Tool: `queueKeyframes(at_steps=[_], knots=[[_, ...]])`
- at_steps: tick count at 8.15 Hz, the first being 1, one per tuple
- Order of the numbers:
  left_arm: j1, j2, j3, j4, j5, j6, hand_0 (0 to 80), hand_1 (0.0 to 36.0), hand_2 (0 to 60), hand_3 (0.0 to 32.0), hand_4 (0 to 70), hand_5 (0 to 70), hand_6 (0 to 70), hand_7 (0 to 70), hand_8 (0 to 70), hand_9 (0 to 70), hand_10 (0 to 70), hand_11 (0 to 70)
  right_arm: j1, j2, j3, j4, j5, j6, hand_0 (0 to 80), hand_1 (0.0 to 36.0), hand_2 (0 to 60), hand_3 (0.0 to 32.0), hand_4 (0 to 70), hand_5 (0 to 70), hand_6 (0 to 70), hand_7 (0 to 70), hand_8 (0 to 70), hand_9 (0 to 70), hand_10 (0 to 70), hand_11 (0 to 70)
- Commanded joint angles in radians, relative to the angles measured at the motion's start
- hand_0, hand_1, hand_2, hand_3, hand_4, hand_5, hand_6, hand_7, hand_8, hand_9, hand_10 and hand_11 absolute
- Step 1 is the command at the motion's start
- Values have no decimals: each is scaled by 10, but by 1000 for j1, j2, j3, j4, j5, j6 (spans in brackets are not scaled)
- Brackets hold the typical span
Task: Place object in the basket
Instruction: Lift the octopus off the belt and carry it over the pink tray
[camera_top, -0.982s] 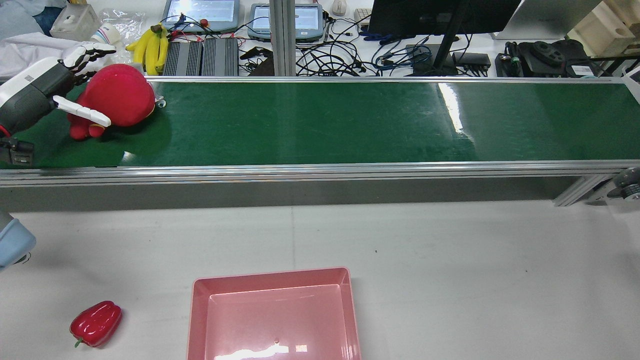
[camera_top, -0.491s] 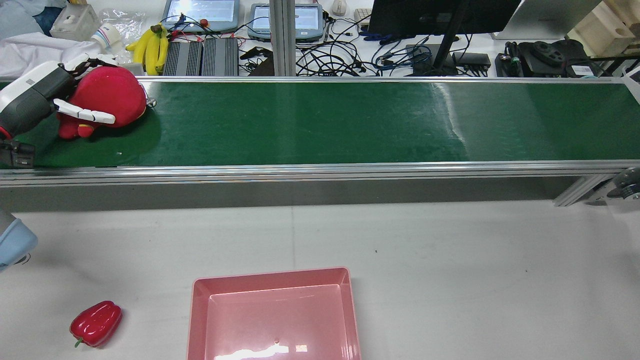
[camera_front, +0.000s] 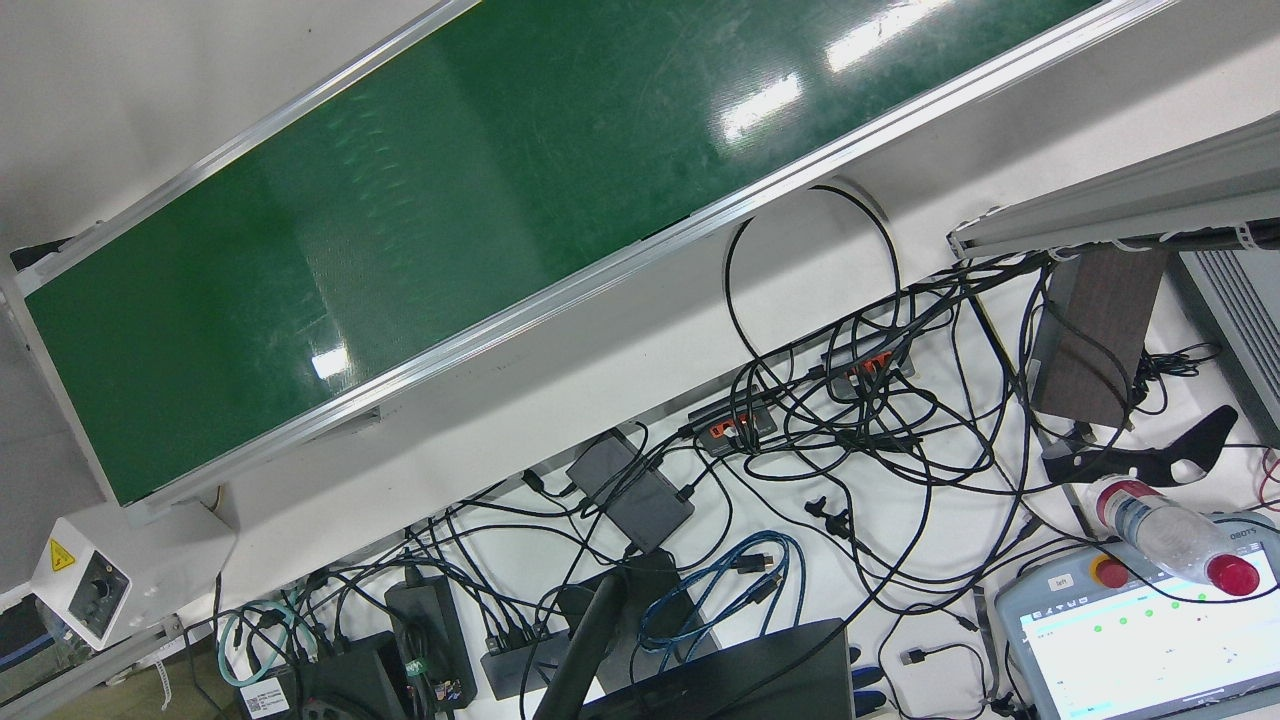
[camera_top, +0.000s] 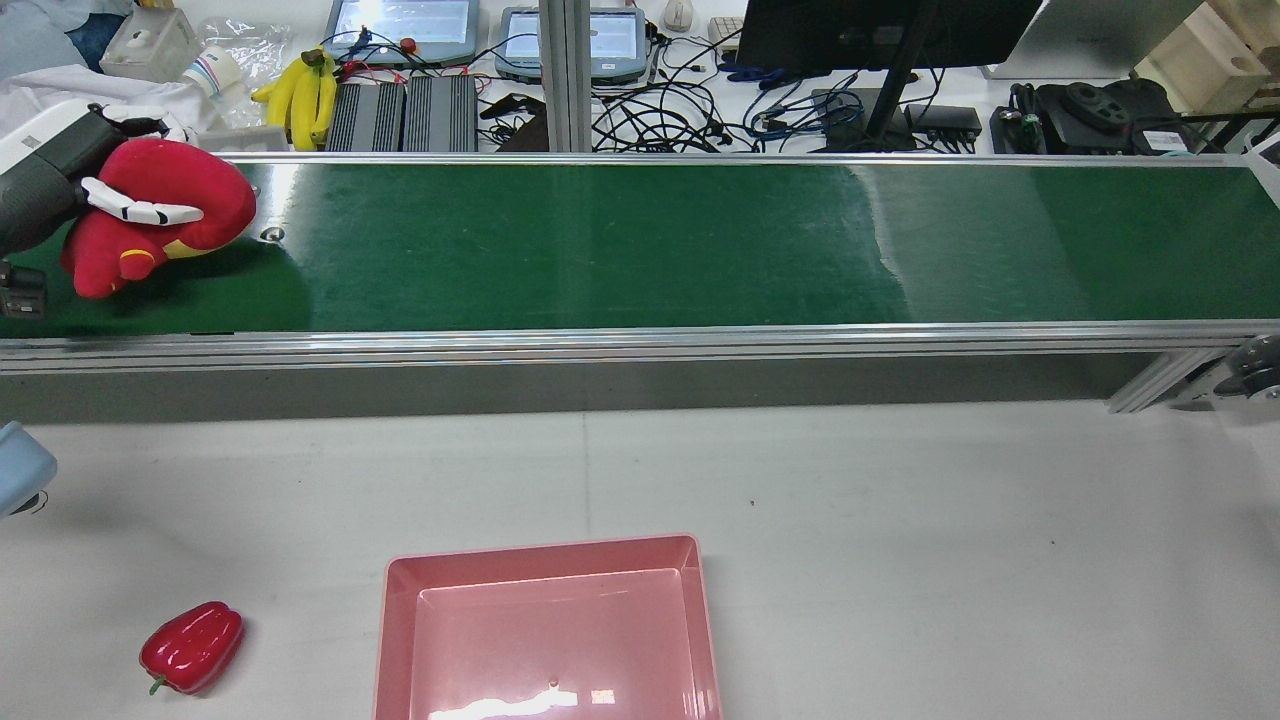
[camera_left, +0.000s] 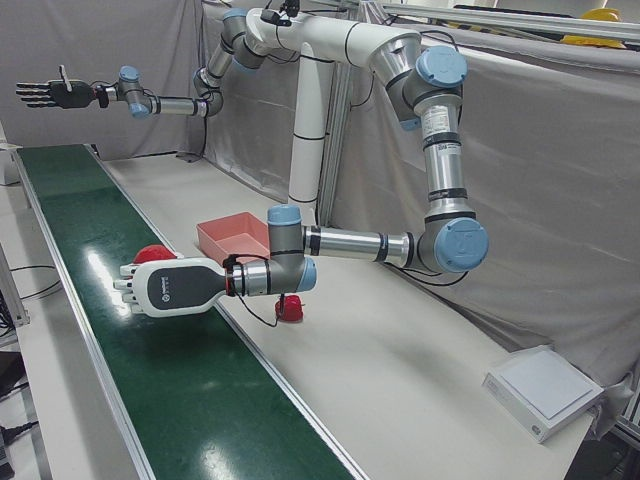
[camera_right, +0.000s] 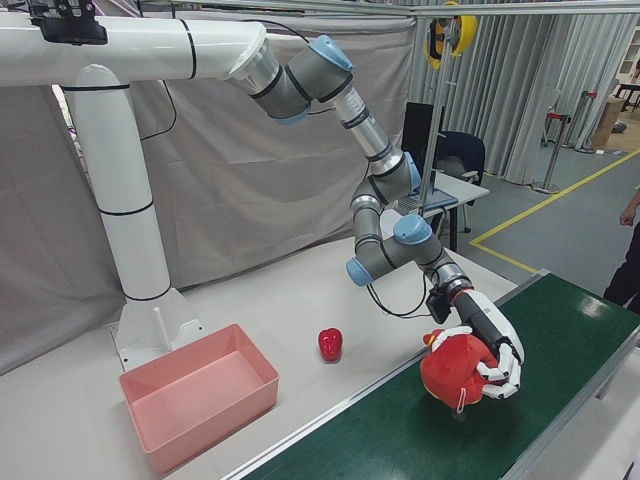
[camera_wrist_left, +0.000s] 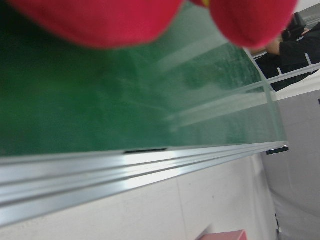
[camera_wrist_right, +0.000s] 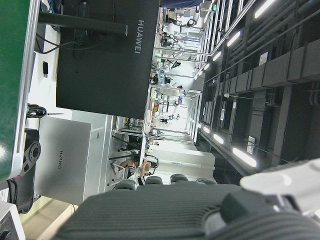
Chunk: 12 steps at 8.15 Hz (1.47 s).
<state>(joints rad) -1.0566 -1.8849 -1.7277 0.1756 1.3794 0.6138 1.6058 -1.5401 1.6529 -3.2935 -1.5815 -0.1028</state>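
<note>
Green conveyor belt (camera_top: 640, 245) is running across the station, with a pale table (camera_top: 900, 520) lying on the robot's side of it and a cable-strewn bench beyond. Readable writing is scarce: in the right hand view the back of a dark monitor (camera_wrist_right: 107, 55) is showing "HUAWEI", and a grey laptop lid (camera_wrist_right: 62, 160) below it is carrying the same word. Other labels are too small to read.

One red plush toy (camera_top: 160, 215) is held up over the left end of the belt in the rear view, and the left hand (camera_top: 60, 180) is wrapping its white fingers (camera_top: 140, 212) around it; the right-front view is showing the same hand (camera_right: 490, 345) closing over the top of the toy (camera_right: 455, 372), which is just above the belt. The right hand (camera_left: 50, 93) is hovering high over the far end of the belt, fingers spread and holding nothing.

One pink basket (camera_top: 548, 630) is standing empty on the table, well apart from the toy. One red bell pepper (camera_top: 192, 647) is lying on the table near the basket's left side. One bunch of yellow bananas (camera_top: 300, 95) is lying on the bench behind the belt, beside two tablet-like screens (camera_top: 405, 25).
</note>
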Motion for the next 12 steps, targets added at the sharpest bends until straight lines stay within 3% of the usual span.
queueKeyframes(at_steps=[1, 2, 3, 4, 6, 8, 9, 12], knots=[[12, 6, -102, 14, 188, -88, 466, 160, 600, 0, 432, 700, 359, 528, 455, 562, 439, 618, 0, 0, -1, 0, 0, 0, 0, 0, 0, 0, 0, 0, 0, 0, 0, 0, 0, 0], [29, 6, -139, 28, 229, -89, 477, 175, 600, 0, 450, 700, 354, 522, 465, 572, 428, 604, -1, 0, -1, 0, 0, 0, 0, 0, 0, 0, 0, 0, 0, 0, 0, 0, 0, 0], [97, 10, -236, 91, 269, -79, 477, 191, 600, 0, 414, 700, 335, 512, 464, 569, 435, 616, -1, 0, -2, 0, 0, 0, 0, 0, 0, 0, 0, 0, 0, 0, 0, 0, 0, 0], [177, 26, -335, 141, 268, -71, 479, 199, 600, 0, 385, 700, 319, 506, 465, 570, 452, 642, -1, 0, -2, 0, 0, 0, 0, 0, 0, 0, 0, 0, 0, 0, 0, 0, 0, 0], [342, 24, -496, 304, 263, 33, 479, 188, 600, 0, 388, 700, 318, 501, 465, 568, 450, 638, -1, 0, -2, 0, 0, 0, 0, 0, 0, 0, 0, 0, 0, 0, 0, 0, 0, 0], [478, 12, -512, 413, 239, 105, 499, 221, 600, 0, 389, 700, 316, 501, 471, 570, 433, 615, -1, 0, -4, 0, 0, 0, 0, 0, 0, 0, 0, 0, 0, 0, 0, 0, 0, 0], [534, -3, -521, 445, 175, 153, 487, 199, 600, 0, 389, 700, 303, 485, 464, 560, 417, 591, -1, 0, -5, 0, 0, 0, 0, 0, 0, 0, 0, 0, 0, 0, 0, 0, 0, 0], [665, -2, -517, 441, 35, 179, 470, 157, 600, 0, 418, 700, 311, 481, 452, 539, 370, 524, -1, 0, -5, 0, 0, 0, 0, 0, 0, 0, 0, 0, 0, 0, 0, 0, 0, 0]])
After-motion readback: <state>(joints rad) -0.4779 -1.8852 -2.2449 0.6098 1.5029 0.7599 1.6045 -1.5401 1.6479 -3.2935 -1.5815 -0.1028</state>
